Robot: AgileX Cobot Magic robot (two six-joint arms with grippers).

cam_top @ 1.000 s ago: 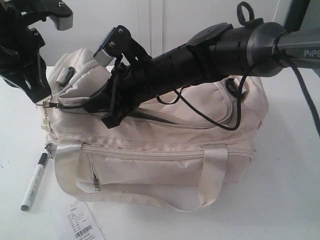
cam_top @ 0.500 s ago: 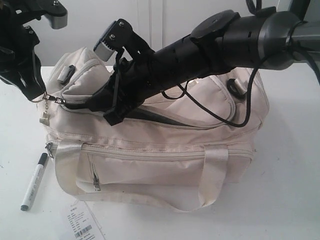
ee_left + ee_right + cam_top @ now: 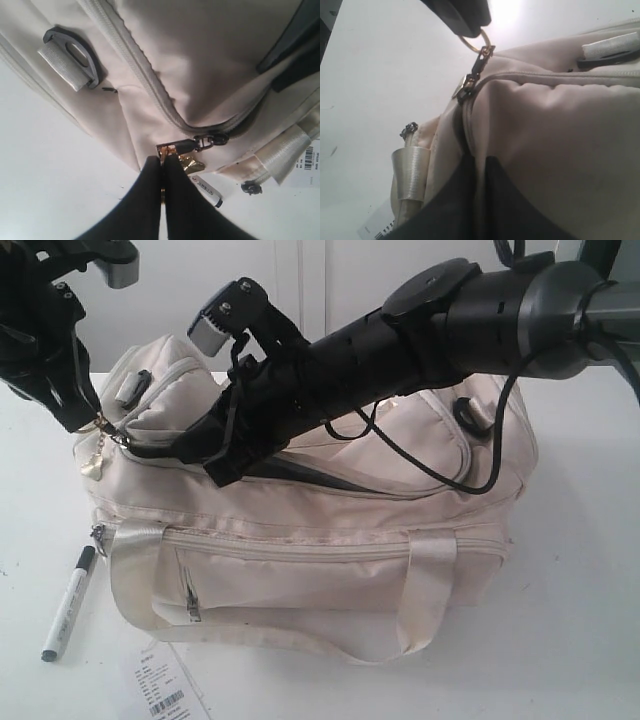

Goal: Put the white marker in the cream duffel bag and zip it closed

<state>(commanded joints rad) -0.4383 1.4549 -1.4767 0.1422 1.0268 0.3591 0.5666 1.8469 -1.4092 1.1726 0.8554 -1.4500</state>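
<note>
The cream duffel bag [image 3: 330,540] sits mid-table, its top zipper partly open with a dark gap [image 3: 300,472] showing. My left gripper [image 3: 95,423] is at the bag's left end, shut on the gold zipper pull [image 3: 172,149], from which a small charm hangs. My right gripper [image 3: 215,472] reaches across the bag top and is shut on a fold of cream fabric [image 3: 479,145] beside the zipper. The white marker [image 3: 68,602] lies on the table left of the bag, outside it, and its end [image 3: 207,189] shows past the left fingers.
A white paper tag with a barcode [image 3: 160,690] lies at the bag's front left corner. A black strap buckle [image 3: 72,55] sits on the bag's left end. The right arm's body and cables [image 3: 430,330] hang over the bag top. The white table [image 3: 580,620] extends right.
The left gripper has stayed in place at the zipper pull, and the bag's left end has not risen. The right arm has risen a little. The marker has not moved.
</note>
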